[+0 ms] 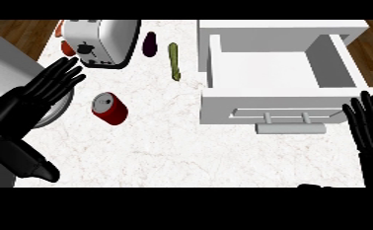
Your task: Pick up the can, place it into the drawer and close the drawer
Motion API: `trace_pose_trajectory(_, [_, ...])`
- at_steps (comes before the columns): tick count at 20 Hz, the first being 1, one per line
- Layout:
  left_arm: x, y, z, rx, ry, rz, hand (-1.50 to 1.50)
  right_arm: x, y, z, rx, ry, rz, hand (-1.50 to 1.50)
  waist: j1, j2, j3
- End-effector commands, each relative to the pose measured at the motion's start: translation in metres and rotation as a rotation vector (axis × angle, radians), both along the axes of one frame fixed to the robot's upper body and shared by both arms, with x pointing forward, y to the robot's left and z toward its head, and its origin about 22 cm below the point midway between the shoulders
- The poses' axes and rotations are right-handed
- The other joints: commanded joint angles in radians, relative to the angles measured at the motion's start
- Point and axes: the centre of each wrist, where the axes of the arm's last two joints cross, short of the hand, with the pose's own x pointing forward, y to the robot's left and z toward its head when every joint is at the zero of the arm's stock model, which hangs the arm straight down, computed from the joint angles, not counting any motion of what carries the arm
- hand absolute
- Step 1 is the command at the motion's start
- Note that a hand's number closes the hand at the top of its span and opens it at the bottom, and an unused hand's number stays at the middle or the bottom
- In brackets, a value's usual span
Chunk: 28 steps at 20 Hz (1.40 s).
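Observation:
A red can [109, 108] with a silver top stands upright on the marble counter, left of centre. The white drawer [218, 108] stands pulled open at the right, its inside bare, a grey handle [290, 128] on its front. My left hand [45, 87] is open at the left edge, fingers straight, just up and left of the can and apart from it. At the right edge my right hand [360, 125] shows open with fingers up, beside the drawer's front right corner.
A silver toaster [102, 40] stands at the back left. A dark eggplant [149, 44] and a green cucumber [174, 61] lie between the toaster and the drawer. Something orange [66, 48] peeks out left of the toaster. A grey round rim [56, 110] shows under my left hand.

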Motion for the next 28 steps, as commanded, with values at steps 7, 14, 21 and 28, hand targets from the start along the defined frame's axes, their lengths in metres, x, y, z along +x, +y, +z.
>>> trace_pose_trajectory(7, [0.02,0.001,-0.036,0.025,0.032,-0.017,-1.5,-0.022,-0.012,-0.007,0.008,-0.005,0.001,-1.5,-0.005,0.0,0.0])
trace_pose_trajectory(14, [0.019,-0.011,-0.057,0.021,0.041,0.022,-1.5,0.01,-0.007,-0.002,-0.024,0.003,-0.011,-1.5,0.003,0.0,0.0])
trace_pose_trajectory(21, [0.037,-0.007,-0.084,0.041,0.04,0.059,-1.5,-0.016,-0.017,-0.029,-0.007,0.004,0.01,-1.5,-0.003,0.001,0.0])
trace_pose_trajectory(28, [0.048,0.033,-0.108,0.05,0.052,0.094,-1.5,0.001,-0.016,-0.015,-0.018,-0.006,-0.006,-1.5,-0.004,0.002,-0.001])
